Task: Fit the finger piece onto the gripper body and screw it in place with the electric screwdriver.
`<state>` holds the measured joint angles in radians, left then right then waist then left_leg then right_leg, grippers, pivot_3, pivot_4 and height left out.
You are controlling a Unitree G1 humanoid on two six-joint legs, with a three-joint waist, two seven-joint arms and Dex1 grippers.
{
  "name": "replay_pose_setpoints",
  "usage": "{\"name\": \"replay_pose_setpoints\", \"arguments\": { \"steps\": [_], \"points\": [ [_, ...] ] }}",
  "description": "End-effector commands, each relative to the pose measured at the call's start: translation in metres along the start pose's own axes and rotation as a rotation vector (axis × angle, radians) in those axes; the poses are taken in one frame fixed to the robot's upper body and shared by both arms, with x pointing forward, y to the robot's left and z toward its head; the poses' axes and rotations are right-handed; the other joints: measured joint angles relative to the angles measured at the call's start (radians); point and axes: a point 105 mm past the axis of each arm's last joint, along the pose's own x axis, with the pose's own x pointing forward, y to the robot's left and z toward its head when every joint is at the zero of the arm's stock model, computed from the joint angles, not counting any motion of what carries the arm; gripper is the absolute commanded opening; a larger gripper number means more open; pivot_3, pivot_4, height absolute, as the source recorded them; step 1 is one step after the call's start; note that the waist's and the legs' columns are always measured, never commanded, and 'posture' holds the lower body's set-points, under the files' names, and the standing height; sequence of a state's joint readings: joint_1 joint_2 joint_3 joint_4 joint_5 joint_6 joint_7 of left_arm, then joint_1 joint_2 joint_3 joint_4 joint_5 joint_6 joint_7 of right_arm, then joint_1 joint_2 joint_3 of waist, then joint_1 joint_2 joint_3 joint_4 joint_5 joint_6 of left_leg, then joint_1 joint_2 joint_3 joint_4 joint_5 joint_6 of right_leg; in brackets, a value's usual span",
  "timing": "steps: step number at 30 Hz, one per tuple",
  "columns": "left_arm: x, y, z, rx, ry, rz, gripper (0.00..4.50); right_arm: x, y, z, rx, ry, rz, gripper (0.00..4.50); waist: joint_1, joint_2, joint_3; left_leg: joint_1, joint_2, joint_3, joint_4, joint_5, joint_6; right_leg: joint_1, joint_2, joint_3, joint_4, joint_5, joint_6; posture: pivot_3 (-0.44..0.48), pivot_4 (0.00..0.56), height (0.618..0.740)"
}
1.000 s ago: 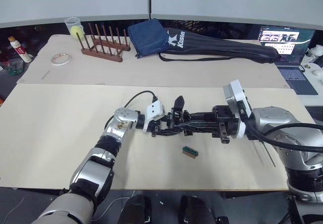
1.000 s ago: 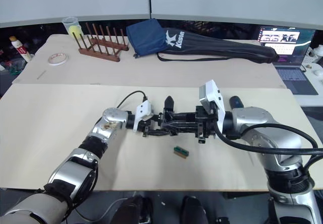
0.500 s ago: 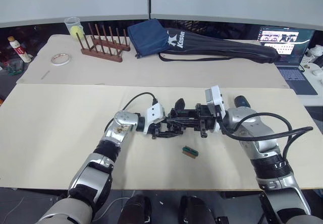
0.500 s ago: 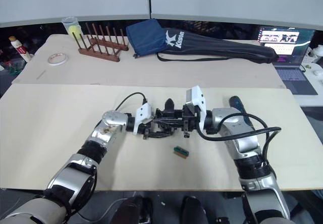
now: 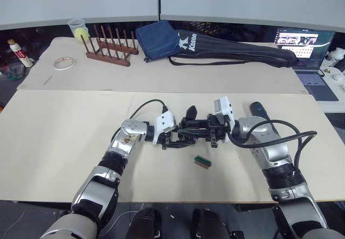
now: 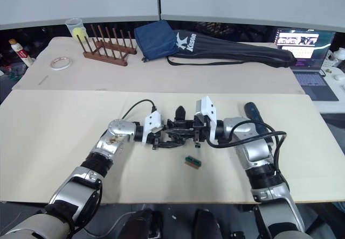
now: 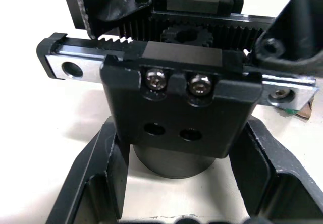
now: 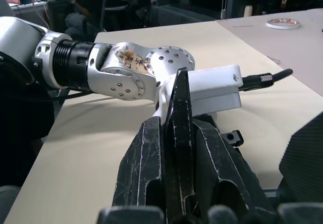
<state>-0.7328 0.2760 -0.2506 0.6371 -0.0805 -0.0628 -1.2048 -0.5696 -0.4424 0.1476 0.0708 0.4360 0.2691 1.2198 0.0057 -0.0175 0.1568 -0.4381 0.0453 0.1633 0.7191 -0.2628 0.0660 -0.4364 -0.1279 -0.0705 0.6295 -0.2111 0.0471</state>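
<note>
Near the middle of the counter [image 5: 64,142] the two arms meet: the left end effector [image 5: 171,136] is clamped around the round base of the gripper body [image 7: 176,103], whose toothed rails and two screw heads face the left wrist camera. The right end effector [image 6: 186,131] is closed on the finger piece [image 8: 180,133], a thin black blade held upright between its fingers, right beside the gripper body. The electric screwdriver [image 5: 257,110] lies on the counter just beyond the right forearm, and a small green-and-red piece [image 5: 202,162] sits just nearer than the two end effectors.
</note>
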Motion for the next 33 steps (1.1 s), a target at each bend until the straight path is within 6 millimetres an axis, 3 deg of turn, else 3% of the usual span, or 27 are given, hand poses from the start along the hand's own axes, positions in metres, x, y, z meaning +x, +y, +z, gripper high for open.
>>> {"name": "replay_pose_setpoints", "arguments": {
  "steps": [1,17,26,33],
  "points": [
    [0.001,-0.001,0.005,0.020,-0.008,-0.004,2.28,0.002,-0.004,0.006,-0.041,-0.010,-0.005,0.35,0.000,0.000,0.000,0.000,0.000,0.000,0.000,0.000,0.000,0.000,0.000,0.000,0.000,0.000,0.000,0.000,0.150,0.740],
    [-0.001,0.001,0.006,0.025,-0.006,-0.002,2.28,-0.004,-0.009,-0.002,-0.040,0.019,-0.010,0.35,0.000,0.000,0.000,0.000,0.000,0.000,0.001,0.000,0.000,0.000,0.000,0.000,0.001,0.000,0.000,0.000,0.150,0.740],
    [-0.002,0.001,0.005,0.029,-0.002,-0.002,2.28,-0.013,-0.008,0.005,-0.042,0.022,0.012,0.35,-0.001,0.000,0.000,0.000,0.000,0.000,0.001,0.000,0.000,0.000,0.000,0.000,0.001,0.000,0.000,0.000,0.150,0.740],
    [0.000,0.001,0.006,0.031,-0.005,-0.004,2.28,-0.009,-0.006,0.006,-0.041,0.014,0.024,0.35,0.000,0.000,0.000,0.000,0.000,0.000,0.001,0.000,0.000,0.000,0.000,0.000,0.001,0.000,0.000,0.000,0.150,0.740]
  ]
}}
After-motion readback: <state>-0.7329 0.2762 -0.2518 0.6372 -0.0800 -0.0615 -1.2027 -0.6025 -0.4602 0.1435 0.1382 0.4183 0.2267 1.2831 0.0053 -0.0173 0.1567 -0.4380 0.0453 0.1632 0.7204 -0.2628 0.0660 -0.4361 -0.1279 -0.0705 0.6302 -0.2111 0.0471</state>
